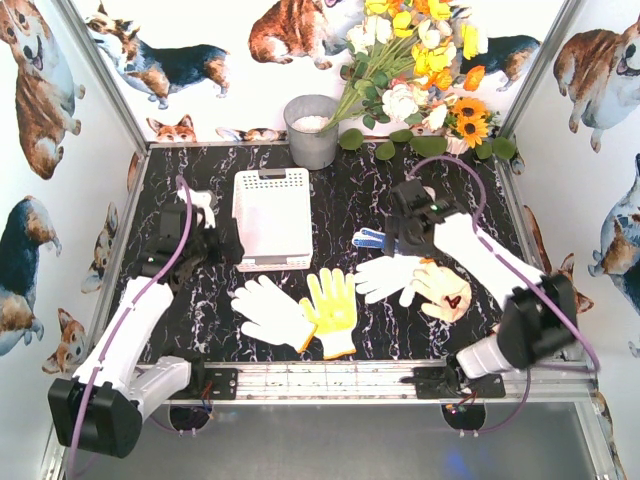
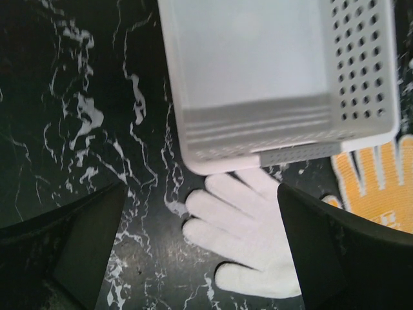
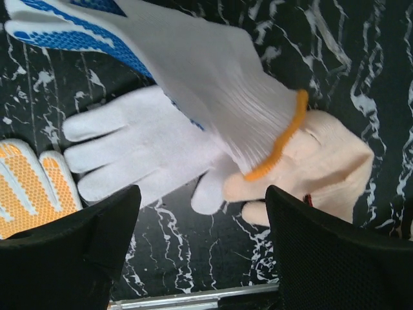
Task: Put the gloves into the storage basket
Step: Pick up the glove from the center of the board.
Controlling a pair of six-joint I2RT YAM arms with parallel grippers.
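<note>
Top external view: five gloves (image 1: 385, 275) are lying on the table (image 1: 345, 200) near the arms, and none is yet in the storage basket (image 1: 243, 225), which is sitting empty left of centre. Being counted: two white, one yellow-palmed glove (image 1: 332, 305), one blue-dotted glove (image 1: 368, 238) and one beige glove (image 1: 440, 288). The right fingers (image 3: 201, 194) are being held spread by the blue-dotted cuff, grasping nothing, likely ahead of a pickup. The left fingers (image 2: 201, 194) are being held released beside the basket.
</note>
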